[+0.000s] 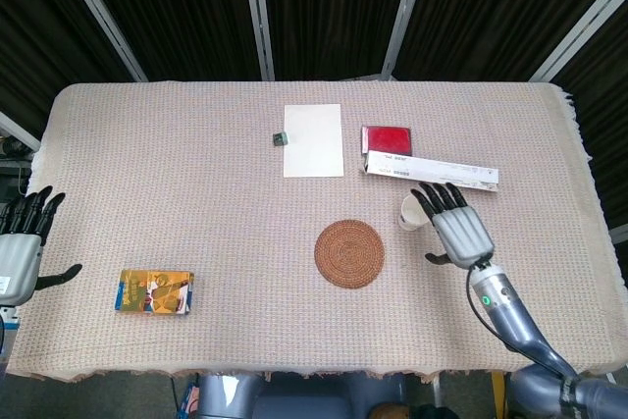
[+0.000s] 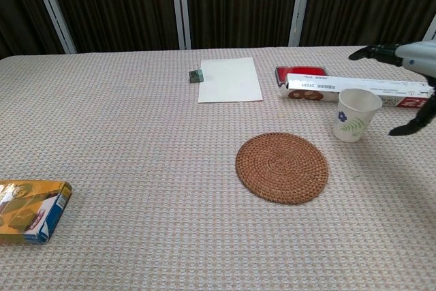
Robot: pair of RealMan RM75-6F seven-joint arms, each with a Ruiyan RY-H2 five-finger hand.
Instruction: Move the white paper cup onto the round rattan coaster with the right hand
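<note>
Right hand [image 1: 459,226] spread wide — white paper cup [image 2: 357,114] just beside, untouched

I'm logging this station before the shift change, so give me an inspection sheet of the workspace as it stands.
Surface: table under a beige woven cloth, lying flat.
Job's things: white paper cup upright on the cloth, right of the round rattan coaster, apart from it.
Clutter: white sheet with a small dark block at its left edge; red case; long white box behind the cup; colourful packet front left.
Hands: right hand open beside the cup, holding nothing; left hand open at the left table edge.
Cables: a black one along the right wrist and forearm.
Surroundings: dark curtains with pale frame bars.
</note>
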